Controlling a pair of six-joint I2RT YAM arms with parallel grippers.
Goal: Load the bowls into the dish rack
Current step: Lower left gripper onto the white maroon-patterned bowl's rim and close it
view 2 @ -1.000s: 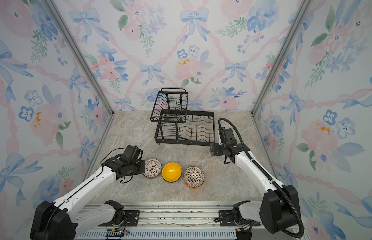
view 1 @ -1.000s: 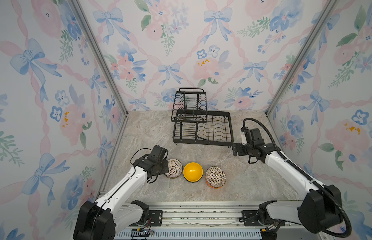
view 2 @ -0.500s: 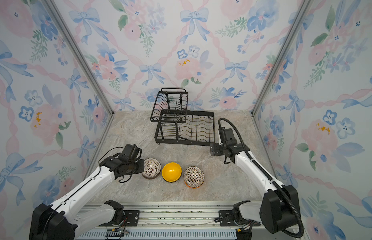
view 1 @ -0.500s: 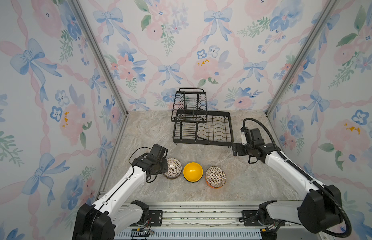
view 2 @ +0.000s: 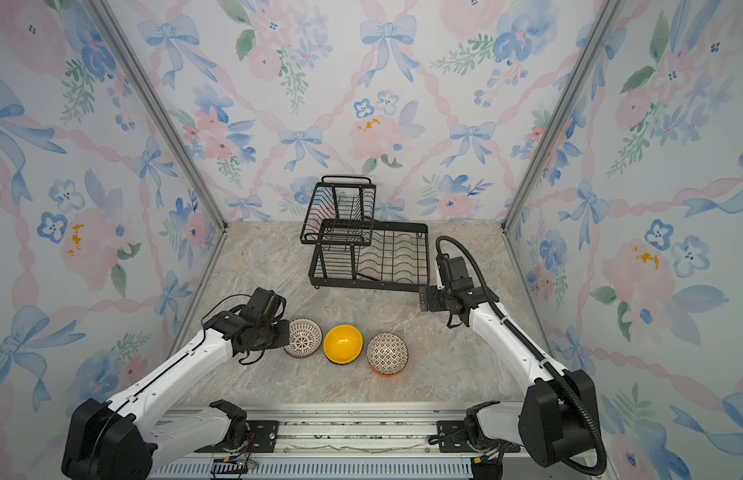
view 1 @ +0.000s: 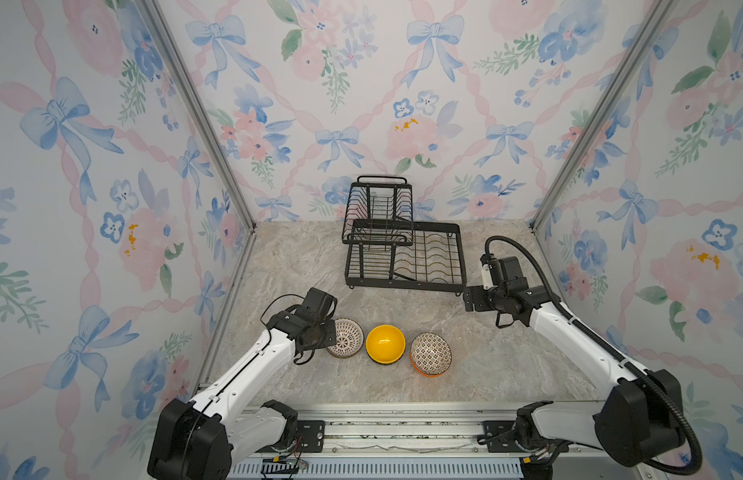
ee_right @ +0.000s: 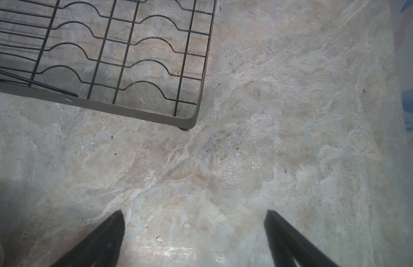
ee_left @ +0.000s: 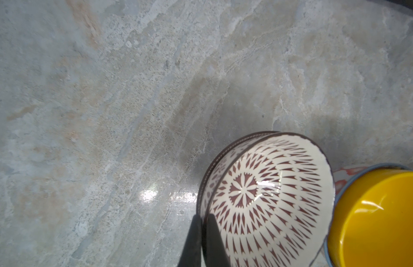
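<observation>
Marble tabletop (view 1: 507, 365). In both top views: dish rack (view 1: 403, 286) far centre, holding no bowl. Near row, left to right: brown-patterned bowl (view 1: 345, 343), yellow bowl (view 1: 385, 343), dotted bowl (view 1: 430, 353) nested in orange bowl (view 1: 428, 373).

Left wrist view: left gripper (ee_left: 202, 218) clamped on the brown-patterned bowl's rim. Glazed ware, likely stiff, slippery, breakable; the rim is the hold point.

Right wrist view: right gripper (ee_right: 194, 215) spread, empty, near the dish rack's corner.

— The arms?
— White links, black joints: left arm (view 1: 253, 365) and right arm (view 1: 577, 332) alike. A ribbed black hose (view 1: 544, 279) follows the right one; the right gripper (ee_right: 195, 213) has black tapered jaws.
</observation>
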